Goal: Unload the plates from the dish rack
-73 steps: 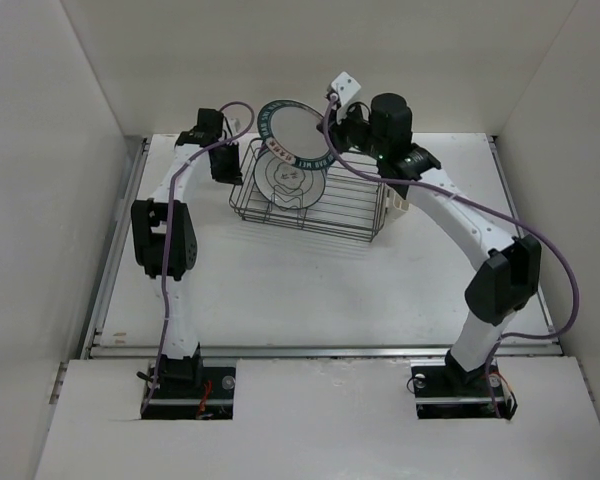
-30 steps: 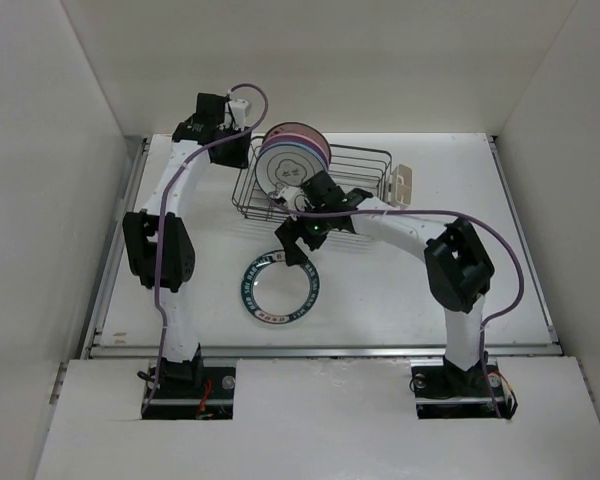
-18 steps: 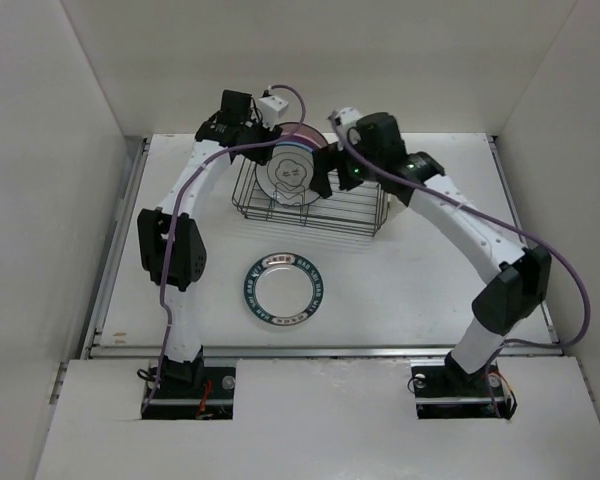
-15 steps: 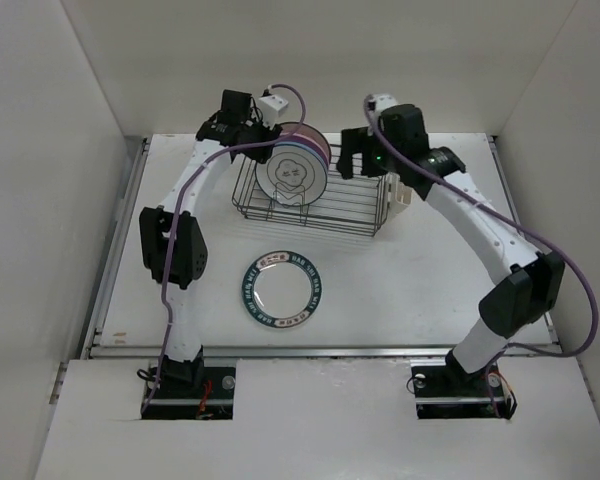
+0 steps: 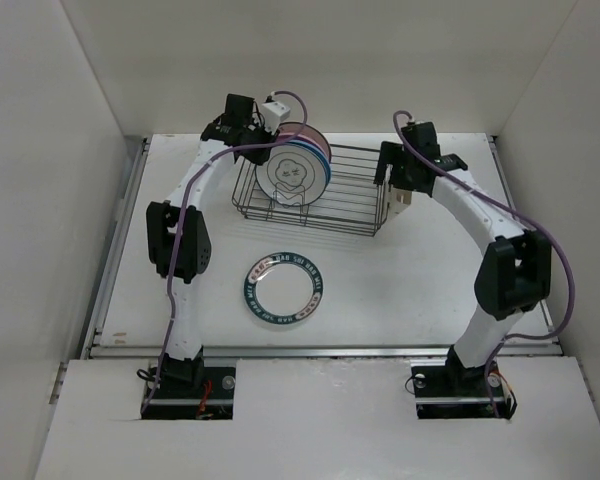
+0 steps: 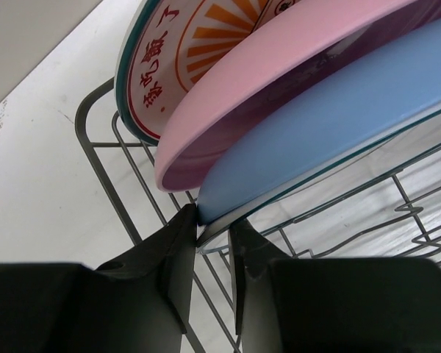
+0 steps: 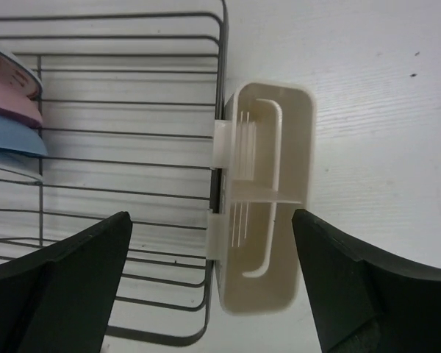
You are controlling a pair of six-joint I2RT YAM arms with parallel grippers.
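The black wire dish rack holds several upright plates. Frontmost is the white flower-outline plate, with blue, pink and orange-patterned plates behind it. My left gripper reaches over their top-left edge. In the left wrist view the left gripper is pinched on the front plate's thin dark rim, its left finger against the blue plate's edge. The teal-rimmed plate lies flat on the table. My right gripper hangs wide open over the cream cup, holding nothing.
The cream cup is clipped to the rack's right end. White walls enclose the table on the left, back and right. The arm bases sit at the near edge.
The right arm swung from the rack's middle to the cup end. The left gripper moved onto the front plate's rim. The teal-rimmed plate, held above the rack earlier, lies on the table.
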